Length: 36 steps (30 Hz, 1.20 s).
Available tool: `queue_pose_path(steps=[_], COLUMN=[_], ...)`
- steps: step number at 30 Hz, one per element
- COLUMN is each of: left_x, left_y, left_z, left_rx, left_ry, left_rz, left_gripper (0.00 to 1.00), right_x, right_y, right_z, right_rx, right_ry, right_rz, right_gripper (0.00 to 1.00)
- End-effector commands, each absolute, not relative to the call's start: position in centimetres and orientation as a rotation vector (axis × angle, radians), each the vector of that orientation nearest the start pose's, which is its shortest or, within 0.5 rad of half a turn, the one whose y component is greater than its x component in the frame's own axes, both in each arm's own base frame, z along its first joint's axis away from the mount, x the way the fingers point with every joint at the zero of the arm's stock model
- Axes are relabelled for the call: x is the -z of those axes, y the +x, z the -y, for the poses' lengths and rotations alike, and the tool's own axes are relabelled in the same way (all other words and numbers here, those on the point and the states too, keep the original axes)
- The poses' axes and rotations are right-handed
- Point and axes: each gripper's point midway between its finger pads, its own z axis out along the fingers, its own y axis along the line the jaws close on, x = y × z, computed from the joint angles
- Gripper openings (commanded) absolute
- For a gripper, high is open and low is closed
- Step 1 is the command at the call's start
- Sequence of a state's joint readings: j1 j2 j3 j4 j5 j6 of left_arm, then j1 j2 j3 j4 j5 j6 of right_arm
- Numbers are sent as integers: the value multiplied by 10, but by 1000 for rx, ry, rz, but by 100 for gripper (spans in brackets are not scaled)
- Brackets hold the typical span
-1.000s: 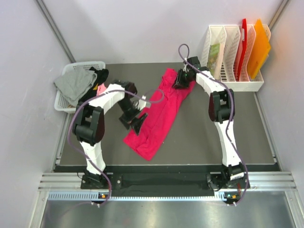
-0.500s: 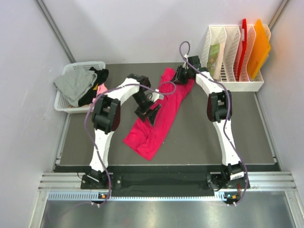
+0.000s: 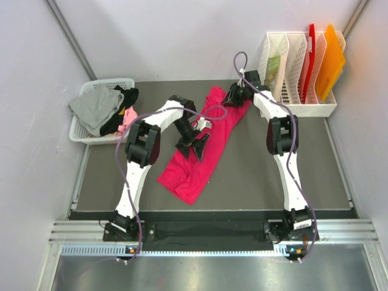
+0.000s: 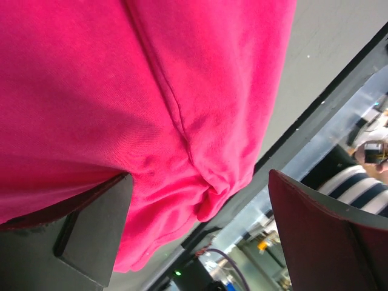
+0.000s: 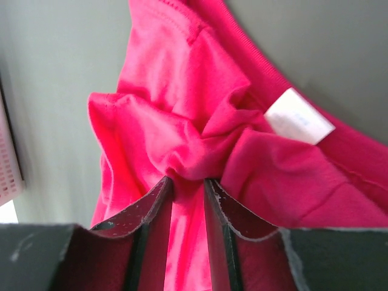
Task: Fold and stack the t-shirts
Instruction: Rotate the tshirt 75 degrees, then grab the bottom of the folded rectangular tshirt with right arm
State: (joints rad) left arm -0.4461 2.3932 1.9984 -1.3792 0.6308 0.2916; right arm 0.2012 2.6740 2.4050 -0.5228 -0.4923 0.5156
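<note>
A crimson-red t-shirt (image 3: pixel 185 176) lies crumpled in a long diagonal strip on the dark mat. My right gripper (image 3: pixel 234 97) is at its far end, by the neckline. In the right wrist view my right gripper (image 5: pixel 188 180) is shut on a bunched fold of red cloth (image 5: pixel 182 127), next to the white neck label (image 5: pixel 298 115). My left gripper (image 3: pixel 194 142) hangs over the shirt's middle. In the left wrist view my left gripper (image 4: pixel 199 176) is wide open, and the red cloth (image 4: pixel 151 91) under it is not gripped.
A white mesh basket (image 3: pixel 77 130) at the left rear holds a grey shirt (image 3: pixel 94 106), a black one (image 3: pixel 124 97) and a bit of pink (image 3: pixel 128 113). A white file rack (image 3: pixel 291 109) with red and orange folders stands at the right rear.
My left arm has swung right, from the shirt's left edge to over its middle, still open. My right gripper has tightened on the neckline fold and drawn it slightly toward the rear.
</note>
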Motion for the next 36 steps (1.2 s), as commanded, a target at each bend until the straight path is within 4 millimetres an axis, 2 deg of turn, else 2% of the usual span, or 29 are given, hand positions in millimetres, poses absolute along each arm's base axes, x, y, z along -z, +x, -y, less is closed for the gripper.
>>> queue_pose_path(steps=[1, 3, 6, 7, 8, 10, 11, 13, 14, 16, 17, 18, 19, 20, 21, 22, 23, 24, 25, 26, 27, 28, 29, 30, 31, 32, 34, 35, 36], left_x=[-11, -7, -12, -16, -26, -41, -65, -79, -107, -125, -147, -157, -161, -182, -189, -192, -208, -216, -218, -232, -235, -232, -245, -246, -241, -247, -232, -227, -222], left_y=[338, 353, 364, 365, 363, 357, 357, 348, 347, 334, 328, 321, 314, 312, 309, 303, 303, 301, 295, 290, 287, 282, 276, 271, 262, 259, 245, 245, 242], left_z=[266, 270, 273, 274, 272, 269, 266, 257, 252, 238, 231, 216, 206, 190, 179, 167, 145, 135, 124, 108, 97, 90, 81, 71, 67, 49, 33, 23, 19], left_rx=[966, 931, 911, 910, 906, 905, 891, 864, 846, 867, 861, 870, 882, 881, 876, 880, 845, 830, 817, 764, 693, 661, 594, 529, 525, 481, 447, 416, 402], left_ry=[1086, 1073, 1077, 1086, 1103, 1127, 1153, 1178, 1197, 1189, 1204, 1173, 1152, 1108, 1071, 1024, 939, 897, 845, 780, 742, 680, 628, 582, 513, 422, 350, 312, 305], left_rz=[-2938, -2915, -2875, -2863, -2850, -2835, -2774, -2752, -2675, -2674, -2625, -2649, -2665, -2625, -2623, -2645, -2626, -2620, -2635, -2603, -2613, -2630, -2584, -2589, -2613, -2582, -2617, -2621, -2627], left_gripper=[99, 99, 99, 99, 99, 99, 99, 99, 99, 99, 99, 99, 99, 99, 99, 99, 99, 99, 99, 99, 99, 99, 99, 99, 99, 99, 99, 99, 99], right_x=[-87, -108, -143, -151, -175, -186, -214, -225, -249, -259, -268, -272, -271, -267, -263, -275, -247, -242, -252, -227, -220, -225, -204, -198, -202, -188, -192, -185, -186], right_y=[629, 631, 628, 625, 621, 607, 598, 580, 569, 548, 532, 521, 504, 482, 460, 440, 419, 393, 373, 355, 332, 318, 303, 288, 277, 266, 244, 236, 221], right_z=[-206, -206, -207, -208, -210, -216, -217, -230, -231, -243, -241, -244, -255, -249, -264, -265, -262, -279, -280, -279, -293, -293, -288, -293, -292, -283, -285, -282, -290], right_rx=[-856, -860, -867, -876, -885, -888, -888, -906, -887, -857, -815, -797, -765, -703, -680, -651, -587, -579, -565, -520, -519, -515, -470, -469, -474, -420, -410, -374, -381], right_ry=[87, 72, 29, 18, -1, -34, -56, -91, -100, -152, -149, -167, -233, -234, -317, -348, -366, -446, -472, -506, -575, -597, -618, -650, -664, -676, -708, -716, -747], right_rz=[-2303, -2265, -2213, -2204, -2171, -2181, -2146, -2157, -2135, -2149, -2171, -2185, -2204, -2264, -2286, -2278, -2367, -2379, -2362, -2422, -2429, -2409, -2454, -2461, -2449, -2479, -2444, -2449, -2436], right_gripper=[29, 29, 29, 29, 29, 31, 32, 35, 36, 36, 38, 42, 46, 50, 52, 54, 57, 62, 70, 80, 84, 87, 91, 94, 98, 100, 100, 100, 100])
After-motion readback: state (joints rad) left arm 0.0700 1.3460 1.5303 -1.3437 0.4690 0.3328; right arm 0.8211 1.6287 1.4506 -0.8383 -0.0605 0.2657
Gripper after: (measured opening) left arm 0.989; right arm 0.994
